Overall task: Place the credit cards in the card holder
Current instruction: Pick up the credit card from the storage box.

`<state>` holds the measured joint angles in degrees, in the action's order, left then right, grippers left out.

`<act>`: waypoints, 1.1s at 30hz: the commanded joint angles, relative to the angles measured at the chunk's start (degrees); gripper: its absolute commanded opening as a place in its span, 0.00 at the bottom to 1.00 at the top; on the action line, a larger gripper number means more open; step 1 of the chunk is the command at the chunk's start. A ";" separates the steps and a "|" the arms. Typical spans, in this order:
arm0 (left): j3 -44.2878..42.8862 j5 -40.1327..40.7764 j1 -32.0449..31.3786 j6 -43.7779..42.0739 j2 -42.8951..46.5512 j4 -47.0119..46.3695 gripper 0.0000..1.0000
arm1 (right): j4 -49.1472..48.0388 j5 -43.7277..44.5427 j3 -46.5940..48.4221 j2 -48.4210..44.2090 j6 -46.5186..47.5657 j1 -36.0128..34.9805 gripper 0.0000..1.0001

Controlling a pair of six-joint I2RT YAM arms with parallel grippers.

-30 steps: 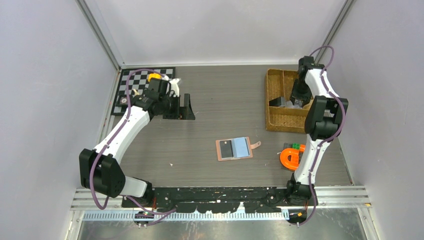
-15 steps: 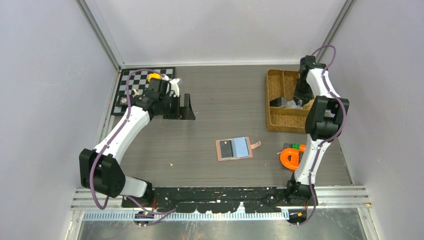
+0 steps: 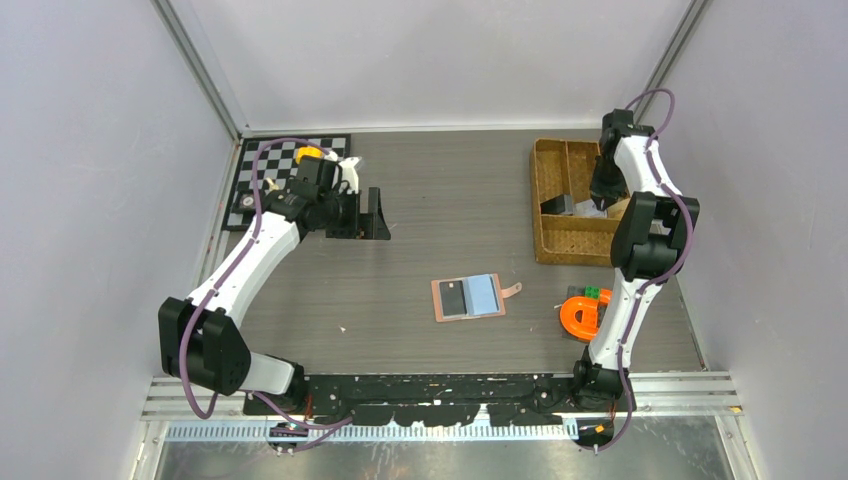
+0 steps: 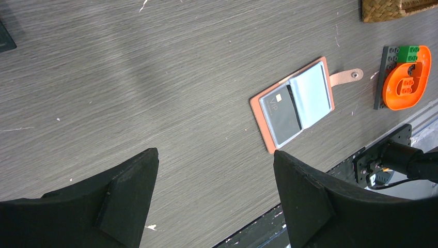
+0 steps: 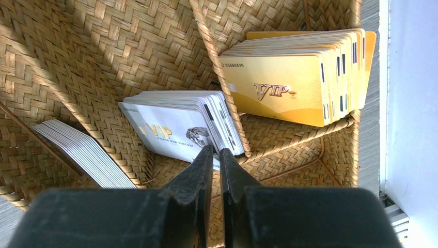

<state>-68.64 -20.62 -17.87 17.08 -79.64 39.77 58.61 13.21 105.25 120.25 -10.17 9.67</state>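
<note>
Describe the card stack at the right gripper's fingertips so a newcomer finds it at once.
Start at the wicker tray on the far right of the table, where the right gripper reaches in. The white stack sits at its fingertips, faced with gold VIP lettering. The gold stack lies one compartment over, and the leaning stack shows plain pale edges.

Your grey wood-grain counter (image 3: pixel 430 200) carries a pink wallet (image 3: pixel 468 298) lying open near its middle. You have a wicker tray (image 3: pixel 537 200) at the far right, an orange ring toy (image 3: pixel 578 312) near the right front, and a checkerboard (image 3: pixel 275 160) in the far left corner.
</note>
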 commanded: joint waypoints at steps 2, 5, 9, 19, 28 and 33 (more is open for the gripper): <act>0.09 -1.08 0.47 -0.98 -0.16 0.19 0.84 | 0.20 1.60 2.17 -3.09 1.06 0.90 0.13; 0.08 -1.04 0.47 -1.00 -0.23 0.14 0.84 | 0.19 -0.62 2.16 -3.45 0.99 0.91 0.10; 0.00 -1.06 0.46 -1.01 -0.19 0.24 0.84 | -0.07 -3.25 2.10 -3.57 1.09 0.90 0.09; 0.04 -1.01 0.43 -1.00 -0.17 0.22 0.84 | -0.50 -9.24 1.62 -4.21 1.30 0.95 0.07; 0.04 -1.09 0.47 -1.00 -0.25 0.23 0.84 | -0.35 -13.39 0.95 -5.06 1.35 0.88 0.07; 0.05 -1.02 0.44 -1.00 -0.21 0.32 0.84 | -0.16 -16.42 0.66 -5.95 1.24 0.63 0.07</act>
<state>-68.64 -20.62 -17.87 17.08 -79.64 39.81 58.65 1.72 105.45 118.52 -8.95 11.03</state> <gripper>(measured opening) 0.840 0.073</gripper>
